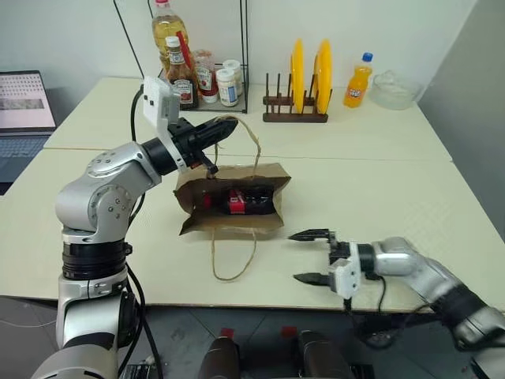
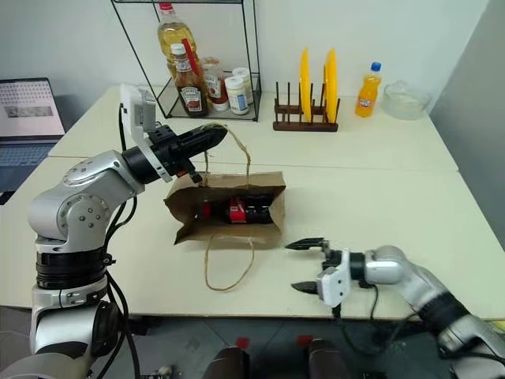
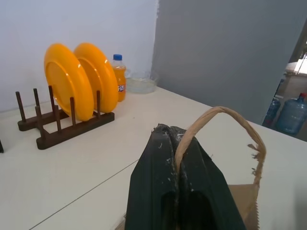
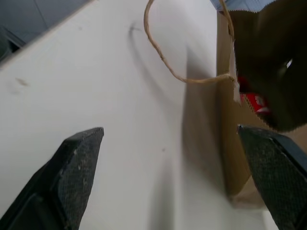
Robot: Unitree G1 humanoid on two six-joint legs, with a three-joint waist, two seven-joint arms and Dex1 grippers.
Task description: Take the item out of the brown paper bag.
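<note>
The left end effector (image 1: 223, 129) pinches the bag's (image 1: 268, 175) upper handle (image 1: 254, 142), holding it open. The bottle (image 1: 246, 200) lies inside. The right end effector (image 1: 313, 256), spread wide beside the bag on the bench (image 1: 379, 189), must next reach in.

My arms were silver-grey metal with black joint bands and black cables; each white-housed wrist carried a left gripper (image 1: 225, 129) and right gripper (image 1: 310, 257) with black fingers.
</note>
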